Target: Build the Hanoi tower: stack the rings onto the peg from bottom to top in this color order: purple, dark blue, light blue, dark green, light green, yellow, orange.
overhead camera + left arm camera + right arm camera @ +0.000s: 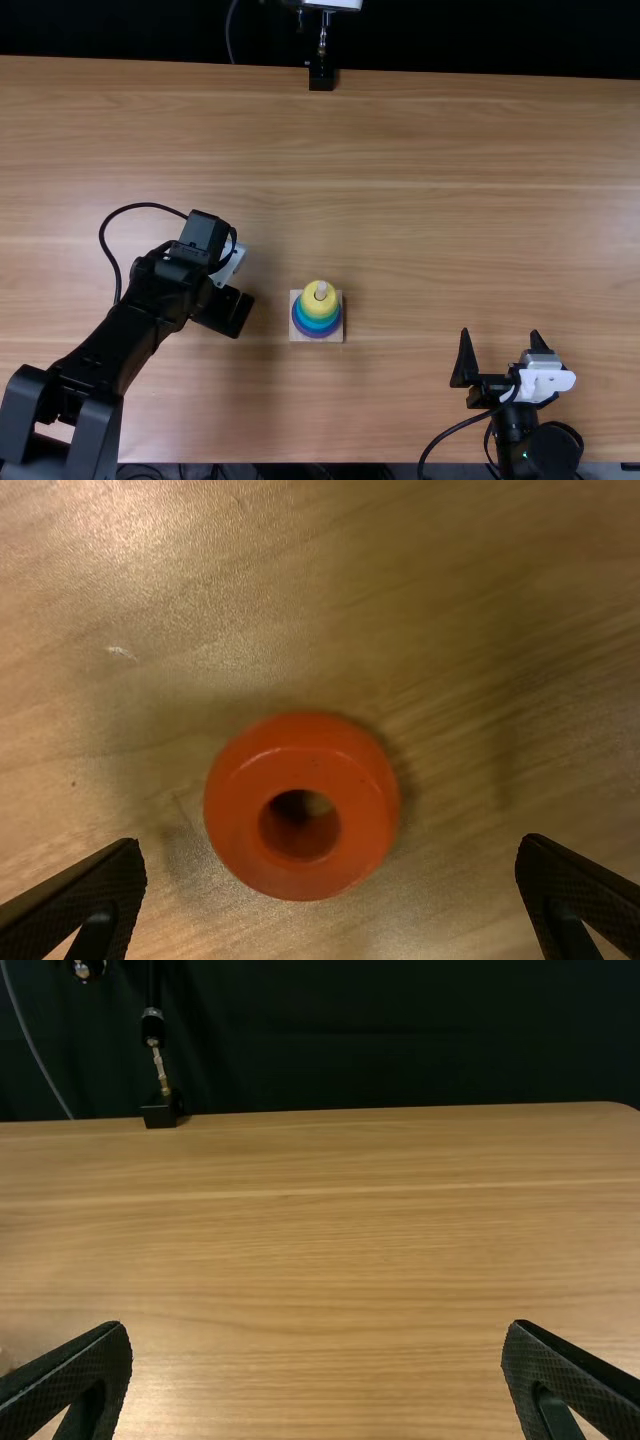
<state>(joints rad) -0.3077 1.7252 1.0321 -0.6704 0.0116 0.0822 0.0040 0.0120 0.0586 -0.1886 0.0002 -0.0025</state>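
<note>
The left wrist view gives an orange ring with a round hole [300,876] lying on the light brown wooden table [430,200]. The top view gives the stack: a pale wooden peg with a rounded tip [321,288] on a pale square wooden base [298,338], and the left gripper [228,312] at nine o'clock from it. The right gripper [501,342] is well apart from the stack, between three and four o'clock. Both that view and the right wrist view take in a black stand [321,78] at the far edge, at twelve o'clock from the peg.

The orange ring is smooth, thick-walled and round-edged, with a soft shine along its rim and a darker inside to the hole. On the peg, a yellow ring [316,302] sits uppermost; beneath it are a light blue band [317,321] and a wider blue-to-purple edge [317,334]. I cannot tell every ring apart in between.

The orange ring lies flat, its hole facing up and its axis upright. The peg's long axis is upright too, tip up through the rings.

The left gripper is open, its fingers on either side of the orange ring in its own view, with wood visible between them and it. The right gripper is open and holds nothing.
</note>
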